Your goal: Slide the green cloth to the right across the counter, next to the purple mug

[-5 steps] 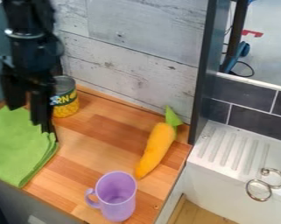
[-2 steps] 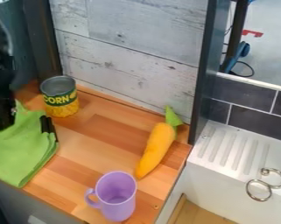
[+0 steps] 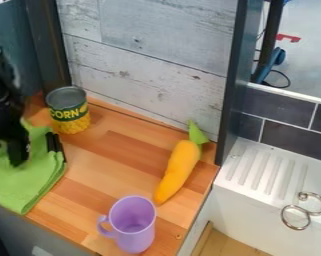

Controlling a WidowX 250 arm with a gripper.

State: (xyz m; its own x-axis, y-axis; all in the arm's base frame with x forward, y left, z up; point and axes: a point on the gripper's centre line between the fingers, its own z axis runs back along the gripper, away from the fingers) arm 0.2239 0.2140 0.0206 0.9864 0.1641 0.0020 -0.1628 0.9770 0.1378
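Just beneath the tool (image 3: 5, 156), green cloth (image 3: 30, 182), one corner toward the camera.

yellow-and-green tin can (image 3: 69, 111): shiny metal rim
folded green cloth (image 3: 26, 175): soft, matt
light purple mug (image 3: 132, 225): smooth plastic look
brown striped counter (image 3: 112, 155): wood, pretty smooth

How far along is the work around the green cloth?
Nothing is clearly finished: the green cloth lies layered on the counter. In progress: the black hand is at the cloth, though a grip can't be confirmed. What remains can't be settled; the can, mug and orange toy vegetable stand apart from the hand.
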